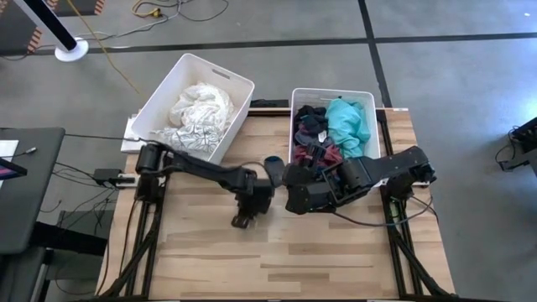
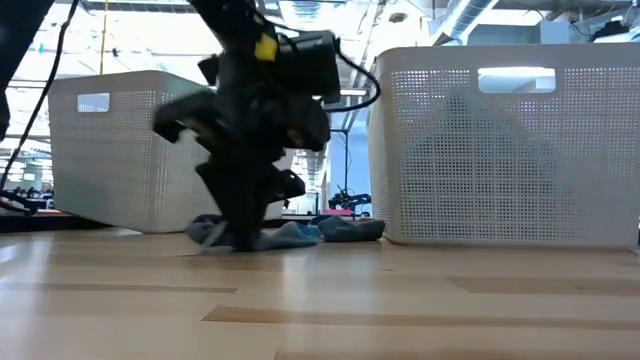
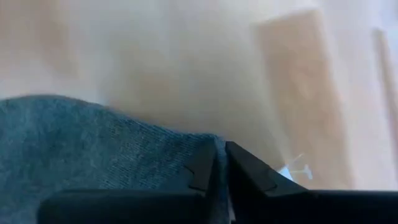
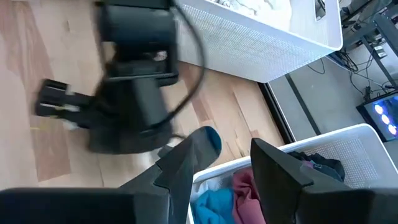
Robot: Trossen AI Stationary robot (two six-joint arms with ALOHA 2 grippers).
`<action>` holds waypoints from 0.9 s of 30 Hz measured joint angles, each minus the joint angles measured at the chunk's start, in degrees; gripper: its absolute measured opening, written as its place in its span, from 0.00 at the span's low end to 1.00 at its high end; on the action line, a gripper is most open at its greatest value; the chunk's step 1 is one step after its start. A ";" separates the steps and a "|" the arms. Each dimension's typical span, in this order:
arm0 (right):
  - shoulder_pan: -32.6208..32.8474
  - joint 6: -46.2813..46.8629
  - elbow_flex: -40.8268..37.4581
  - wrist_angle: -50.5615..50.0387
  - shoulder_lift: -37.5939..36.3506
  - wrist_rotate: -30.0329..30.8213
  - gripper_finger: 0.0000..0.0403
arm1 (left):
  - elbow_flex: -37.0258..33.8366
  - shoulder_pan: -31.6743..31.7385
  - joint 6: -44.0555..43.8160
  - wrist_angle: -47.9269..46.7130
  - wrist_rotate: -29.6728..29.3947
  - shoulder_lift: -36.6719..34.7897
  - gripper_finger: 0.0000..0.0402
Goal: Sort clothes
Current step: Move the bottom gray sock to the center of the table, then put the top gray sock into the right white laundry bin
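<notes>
Your left gripper (image 3: pixel 221 177) is pressing down at the centre of the high frame, its fingers pinched tight on the edge of a grey-blue knit garment (image 3: pixel 93 149) lying on the wooden table (image 1: pixel 336 252) (low view shows that cloth bunched at the gripper's base, lower middle). Your right gripper (image 4: pixel 217 165) is hovering just right of centre by the right bin (image 1: pixel 295 101), jaws parted and holding nothing. Dark and teal clothes (image 1: pixel 331 130) are sitting in that bin; white clothes (image 1: pixel 197 113) are filling the left bin (image 1: pixel 239 84), upper left.
</notes>
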 joint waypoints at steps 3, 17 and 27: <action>0.24 -0.05 0.00 -0.01 0.00 0.00 0.43 | 1.82 -3.34 0.65 -2.19 -0.30 -0.41 0.16; 2.15 0.33 0.00 0.18 0.00 0.30 0.43 | 4.29 -3.38 -0.25 8.15 -23.81 -10.01 0.63; 4.08 0.56 0.00 0.20 0.04 0.15 0.43 | 3.75 7.18 -3.80 12.01 -18.08 -5.14 0.62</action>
